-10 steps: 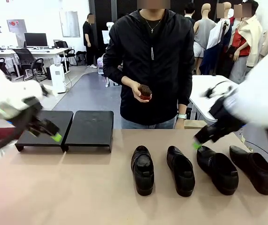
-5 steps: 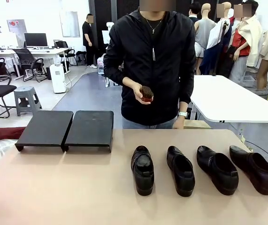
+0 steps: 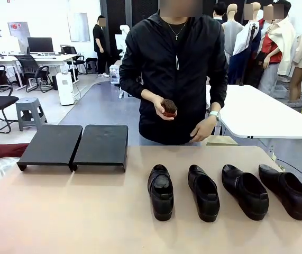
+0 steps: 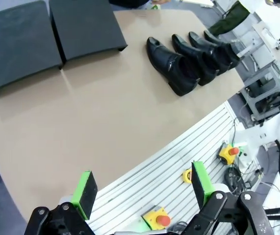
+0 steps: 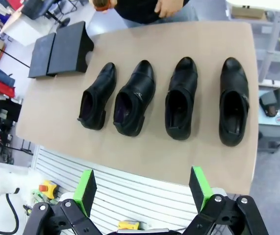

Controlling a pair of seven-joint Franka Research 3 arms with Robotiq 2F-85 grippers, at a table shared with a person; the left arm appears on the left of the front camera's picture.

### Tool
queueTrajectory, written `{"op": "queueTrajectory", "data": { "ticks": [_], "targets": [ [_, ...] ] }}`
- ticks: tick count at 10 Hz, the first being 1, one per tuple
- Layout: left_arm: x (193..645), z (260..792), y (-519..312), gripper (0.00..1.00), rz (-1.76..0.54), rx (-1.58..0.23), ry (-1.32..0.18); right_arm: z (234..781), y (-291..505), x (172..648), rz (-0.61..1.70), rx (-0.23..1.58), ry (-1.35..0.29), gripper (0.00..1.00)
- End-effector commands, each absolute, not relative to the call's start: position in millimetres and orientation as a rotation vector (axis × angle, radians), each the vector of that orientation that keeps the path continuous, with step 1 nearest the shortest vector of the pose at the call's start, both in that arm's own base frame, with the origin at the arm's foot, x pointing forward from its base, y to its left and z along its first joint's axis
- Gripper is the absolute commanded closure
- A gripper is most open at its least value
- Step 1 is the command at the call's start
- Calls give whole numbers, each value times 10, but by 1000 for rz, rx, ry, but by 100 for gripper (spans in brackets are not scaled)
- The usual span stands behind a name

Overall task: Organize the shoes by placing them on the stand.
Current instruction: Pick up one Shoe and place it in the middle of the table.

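Several black leather shoes lie side by side, toes pointing toward the person, on the right half of the tan table. The stand, two slanted matte-black panels, sits bare at the table's far left. From high above the table's near edge, my left gripper stands open, with the stand and the shoes far beyond its green pads. My right gripper is also open and holds nothing, looking down on the row of shoes and the stand.
A person in a black jacket stands at the far edge, holding a small brown brush in one hand, the other hand raised near the waist. A white table stands behind at the right. Bare tabletop lies in front of the stand.
Both arms have pulled back out of the front view, where they hovered over the stand and the shoes. The person has shifted slightly right and raised the free hand. The shoes have not moved.
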State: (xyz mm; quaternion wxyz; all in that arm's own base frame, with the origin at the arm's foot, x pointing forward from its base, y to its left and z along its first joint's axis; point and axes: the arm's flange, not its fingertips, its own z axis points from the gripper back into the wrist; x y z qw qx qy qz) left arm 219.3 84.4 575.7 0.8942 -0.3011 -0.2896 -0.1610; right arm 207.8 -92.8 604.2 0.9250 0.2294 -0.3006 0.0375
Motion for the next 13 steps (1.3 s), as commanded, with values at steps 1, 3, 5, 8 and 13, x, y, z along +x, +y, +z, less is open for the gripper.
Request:
{"op": "queueTrajectory", "data": {
  "ticks": [1, 3, 5, 8, 13],
  "targets": [
    [2141, 5799, 825, 0, -364, -637, -614, 6089, -932, 2099, 112, 492, -619, 0],
    [2141, 5799, 825, 0, -364, -637, -614, 6089, -932, 2099, 112, 492, -619, 0],
    [2141, 5799, 825, 0, -364, -637, -614, 6091, -634, 2378, 135, 438, -577, 0],
    [2141, 5799, 825, 0, -364, -637, -614, 6070, -767, 2588, 201, 405, -432, 0],
    [2141, 5799, 825, 0, -364, -637, -614, 5869, -1787, 1647, -76, 504, -522, 0]
  ]
}}
